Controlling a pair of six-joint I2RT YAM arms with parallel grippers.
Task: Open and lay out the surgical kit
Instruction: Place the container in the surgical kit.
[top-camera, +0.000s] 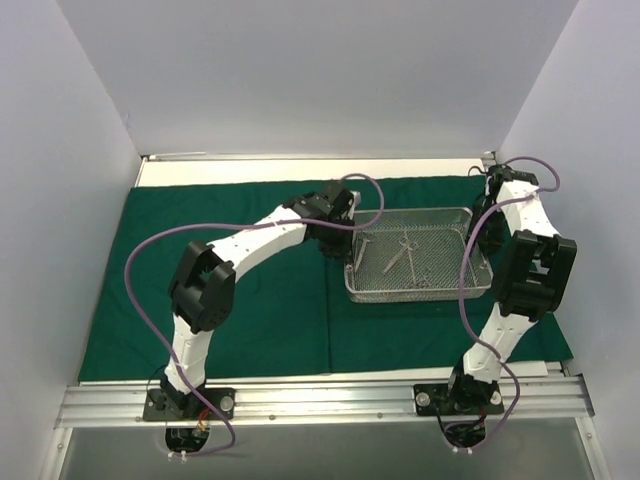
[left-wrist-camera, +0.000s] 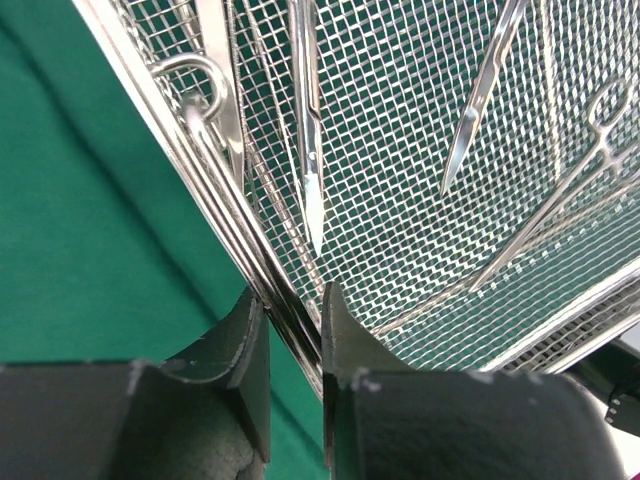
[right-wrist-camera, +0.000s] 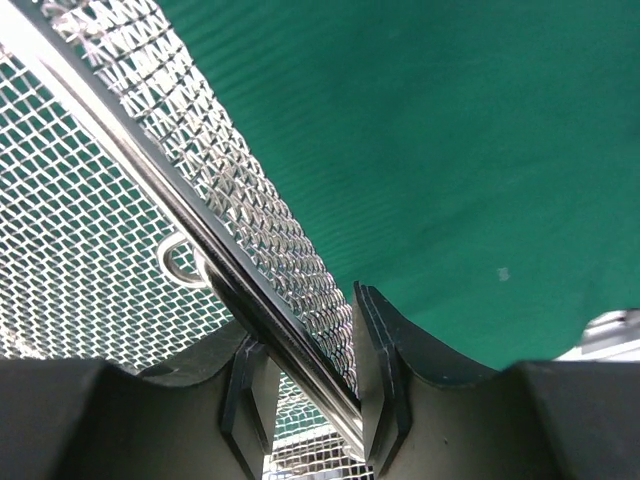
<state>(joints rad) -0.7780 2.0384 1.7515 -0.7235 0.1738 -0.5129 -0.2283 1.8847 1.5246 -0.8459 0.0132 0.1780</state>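
Note:
The dark green drape (top-camera: 250, 300) lies spread flat over the table. The silver wire-mesh tray (top-camera: 420, 296) sits on its right half with several steel instruments (top-camera: 400, 255) inside. My left gripper (top-camera: 335, 243) is at the tray's left wall and my right gripper (top-camera: 482, 230) at its right wall. In the left wrist view my left gripper (left-wrist-camera: 293, 325) is closed across the tray's rim (left-wrist-camera: 170, 120); tweezers (left-wrist-camera: 310, 150), scissors (left-wrist-camera: 480, 100) and forceps (left-wrist-camera: 590, 130) lie on the mesh. In the right wrist view my right gripper (right-wrist-camera: 305, 320) clamps the tray's rim (right-wrist-camera: 130, 140) above the drape (right-wrist-camera: 450, 150).
White enclosure walls stand close on the left, right and back. An aluminium rail (top-camera: 320, 400) carrying both arm bases runs along the near edge. Purple cables (top-camera: 140, 290) loop beside each arm. A bare white strip of table (top-camera: 300, 170) shows behind the drape.

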